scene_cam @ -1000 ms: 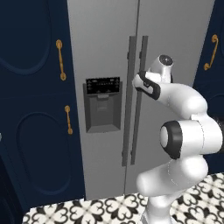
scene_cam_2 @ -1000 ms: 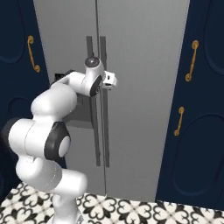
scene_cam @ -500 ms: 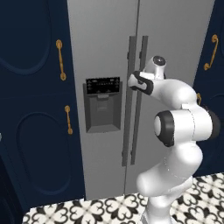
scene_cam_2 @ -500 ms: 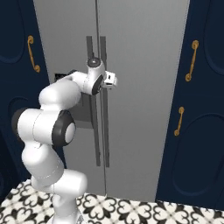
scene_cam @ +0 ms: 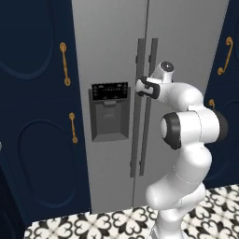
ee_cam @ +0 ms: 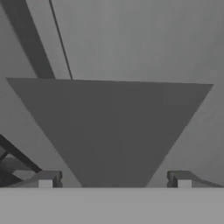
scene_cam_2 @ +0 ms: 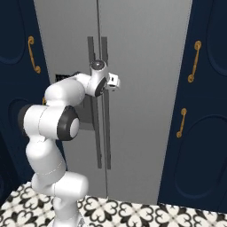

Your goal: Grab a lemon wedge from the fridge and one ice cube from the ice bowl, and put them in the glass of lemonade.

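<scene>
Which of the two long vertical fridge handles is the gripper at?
The right-door handle of the fridge: in the left base view the gripper sits against it, while the left-door handle runs just beside, nearer the dispenser panel.

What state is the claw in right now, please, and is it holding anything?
Claw: open, fingertips wide apart on either side of the fridge door handle, not yet clamped on it and holding nothing.

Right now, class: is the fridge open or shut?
Shut. Both doors of the fridge lie flush, no shelves showing, and the gripper is at its door handle.
</scene>
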